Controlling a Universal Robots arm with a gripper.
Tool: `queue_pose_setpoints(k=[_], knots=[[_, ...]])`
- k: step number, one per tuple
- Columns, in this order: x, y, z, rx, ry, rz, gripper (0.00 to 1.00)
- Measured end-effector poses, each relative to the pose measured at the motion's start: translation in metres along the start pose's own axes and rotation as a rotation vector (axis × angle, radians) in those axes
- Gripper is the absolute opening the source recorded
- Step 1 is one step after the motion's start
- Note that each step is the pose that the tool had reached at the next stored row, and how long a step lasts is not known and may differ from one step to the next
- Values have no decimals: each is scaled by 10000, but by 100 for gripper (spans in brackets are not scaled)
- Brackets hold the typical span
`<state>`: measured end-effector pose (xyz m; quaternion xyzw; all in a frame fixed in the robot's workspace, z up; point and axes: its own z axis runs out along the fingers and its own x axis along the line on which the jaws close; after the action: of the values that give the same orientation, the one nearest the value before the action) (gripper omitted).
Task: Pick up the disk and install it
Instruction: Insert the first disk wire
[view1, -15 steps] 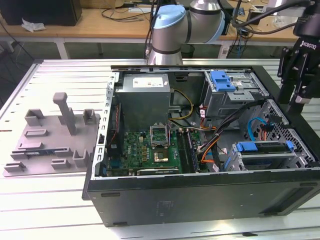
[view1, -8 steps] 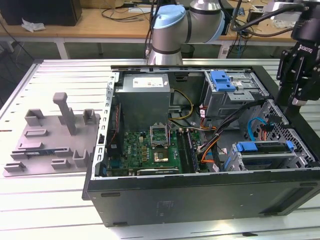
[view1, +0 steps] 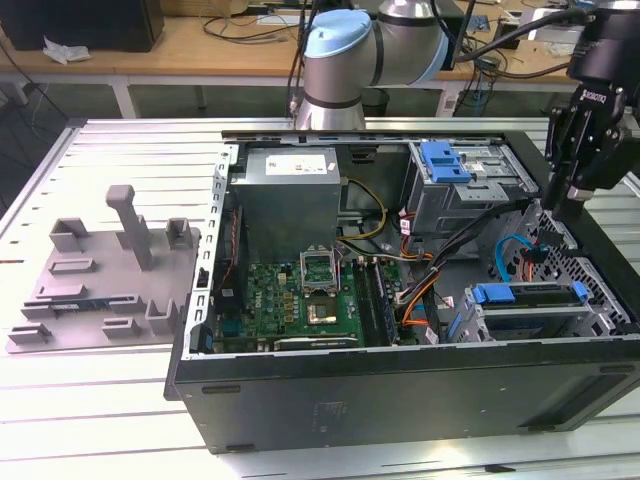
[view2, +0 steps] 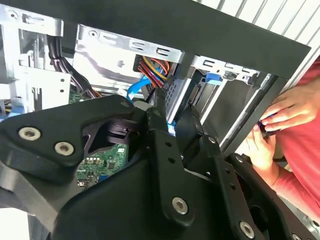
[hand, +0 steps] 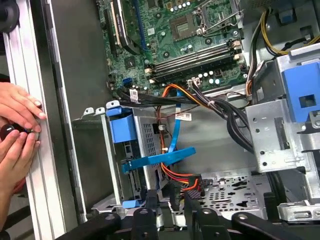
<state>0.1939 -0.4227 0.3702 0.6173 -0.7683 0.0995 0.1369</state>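
One computer case (view1: 400, 400) is lying open on its side on the slatted table (view1: 120, 420), and everything here is being placed against it. Just inside the case's nearest wall, toward the exterior view's right, one disk (view1: 530, 296) is sitting in a metal bay, with its blue carrier frame facing up and its silver body below. Outside that same end of the case, a person in a red sleeve is pinching one small dark object between two hands (hand: 17, 107) at the edge rail.

Above the case's end wall, at the exterior view's right, one gripper (view1: 568, 205) is hanging over the interior, clear of the disk. In the second wrist view its two fingers (view2: 159, 112) are partly parted and closing, grasping nothing.

Farther in, one green motherboard (view1: 300, 295) is lying on the case floor, and beyond it one grey power supply (view1: 290, 190) is sitting. Outside the case, to the exterior view's left, one grey fixture plate (view1: 100, 280) is resting on the table. Behind the case, one wooden bench (view1: 200, 45) is running across.
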Motion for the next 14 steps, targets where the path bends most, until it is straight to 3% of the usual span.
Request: queue_pose_setpoints(k=[1,3,6,9,12,14], knots=[[-33,-6,3,-11,56,5,35],[-59,-18,19,-38,83,66,35],[-96,-37,92,-225,77,571,35],[-132,-86,118,-428,153,632,35],[-161,-128,118,-677,395,550,35],[-188,-145,113,-807,638,510,35]])
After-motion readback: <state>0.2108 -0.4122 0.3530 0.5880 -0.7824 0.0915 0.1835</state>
